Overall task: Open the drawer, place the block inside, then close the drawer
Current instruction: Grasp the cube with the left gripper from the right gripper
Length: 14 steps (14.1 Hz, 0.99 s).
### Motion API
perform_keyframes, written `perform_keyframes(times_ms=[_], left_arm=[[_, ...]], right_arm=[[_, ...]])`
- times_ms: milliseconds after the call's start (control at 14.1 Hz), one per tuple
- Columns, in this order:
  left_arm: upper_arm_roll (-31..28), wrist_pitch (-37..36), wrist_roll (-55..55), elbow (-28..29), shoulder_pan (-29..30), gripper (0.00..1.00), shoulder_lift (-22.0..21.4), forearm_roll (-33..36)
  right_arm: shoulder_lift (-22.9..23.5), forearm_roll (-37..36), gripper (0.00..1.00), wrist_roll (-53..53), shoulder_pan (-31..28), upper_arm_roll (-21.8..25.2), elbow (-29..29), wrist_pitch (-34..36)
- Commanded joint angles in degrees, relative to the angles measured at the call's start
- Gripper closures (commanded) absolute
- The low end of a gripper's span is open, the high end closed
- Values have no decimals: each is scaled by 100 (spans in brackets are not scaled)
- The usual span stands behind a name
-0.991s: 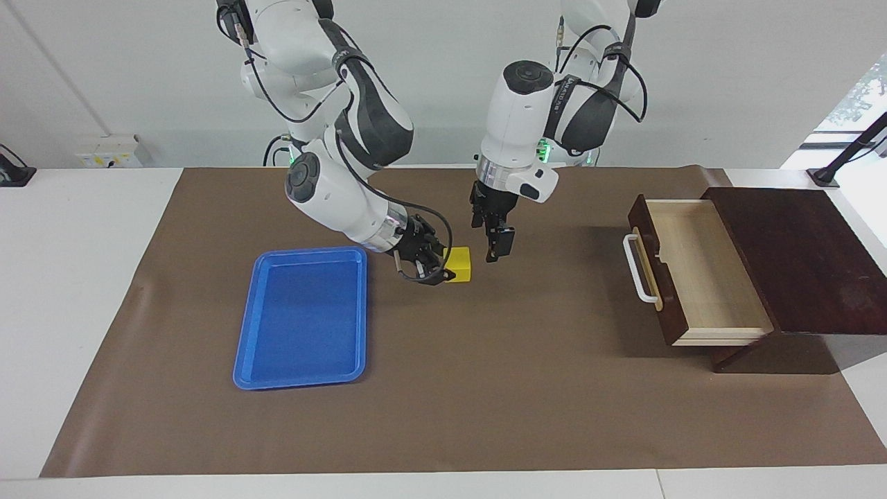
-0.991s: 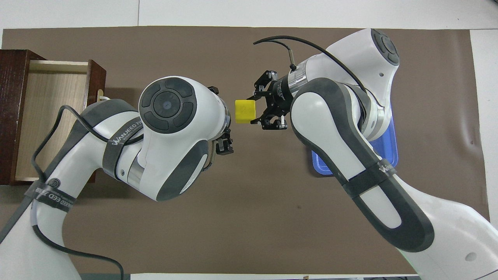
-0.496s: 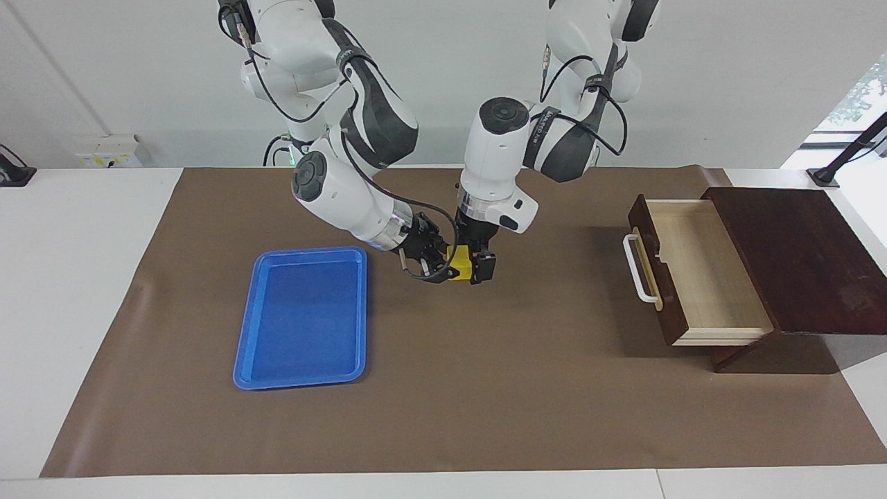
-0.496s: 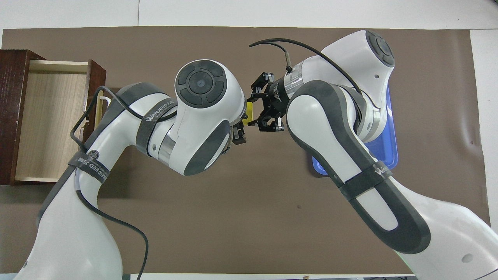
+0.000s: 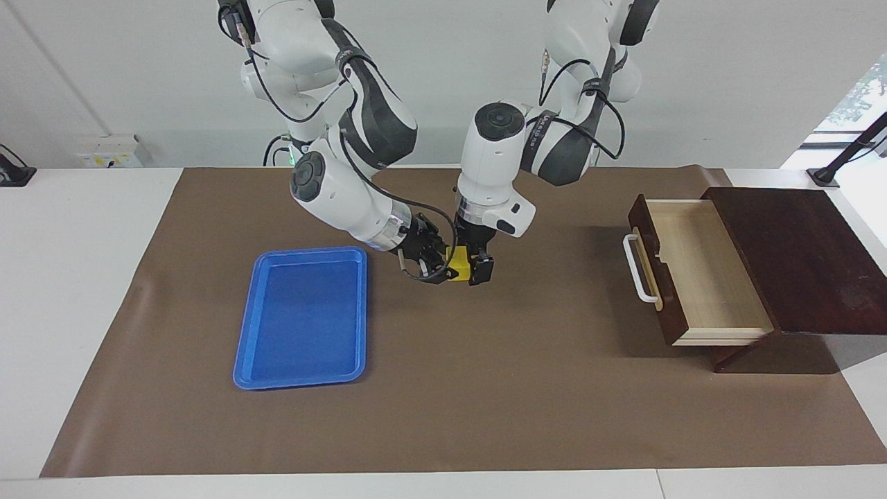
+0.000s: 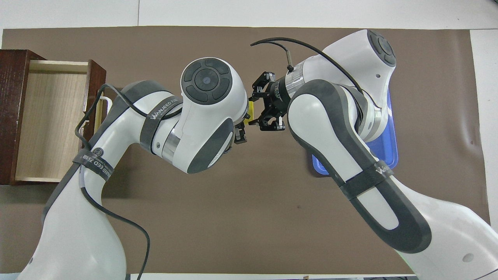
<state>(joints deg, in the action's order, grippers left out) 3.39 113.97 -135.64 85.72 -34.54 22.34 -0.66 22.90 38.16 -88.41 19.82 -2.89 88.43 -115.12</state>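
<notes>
White table (image 5: 83,277), brown mat (image 5: 485,388), blue tray (image 5: 303,315), drawer (image 5: 700,270)

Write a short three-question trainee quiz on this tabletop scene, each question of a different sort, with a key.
1. Fill in: the blue plastic tray lies toward the ___ arm's end of the table.
2. True or false: the dark brown wooden drawer with the white bar handle is shut.
3. Choose one: the small bright yellow cube is
A) inside the drawer
B) on the tray
C) between the left gripper and the right gripper, over the brown mat

Key
1. right
2. False: it is pulled open, and its pale interior shows nothing inside.
3. C
</notes>
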Motion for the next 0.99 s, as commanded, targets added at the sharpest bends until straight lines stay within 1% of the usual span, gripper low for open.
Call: perform_keyframes(times_ms=[0,71,142,425,496,850,920], left_arm=[[-93,-104,-51,-196,-149,20,95,84],[-84,-95,-24,-196,-158,20,95,84],[-93,-77,-15,-196,-193,27,95,84],[-93,-94,-15,-196,-211,92,86,84],[-93,-94,-7,-196,-202,100,86,84],[-93,-121,-7,-196,-193,100,86,84],[-93,-130,2,-196,-193,100,86,84]], right_arm=[[-31,183,100,-71,-22,-9,25,-72],[-31,183,100,-71,-31,-9,25,-72],[-31,183,100,-71,-31,-9,25,-80],[-31,183,100,-71,-39,-9,25,-81],[-31,183,100,-80,-48,-9,16,-81],[-31,183,100,-80,-48,-9,16,-72],[-31,175,62,-115,-40,-9,25,-89]])
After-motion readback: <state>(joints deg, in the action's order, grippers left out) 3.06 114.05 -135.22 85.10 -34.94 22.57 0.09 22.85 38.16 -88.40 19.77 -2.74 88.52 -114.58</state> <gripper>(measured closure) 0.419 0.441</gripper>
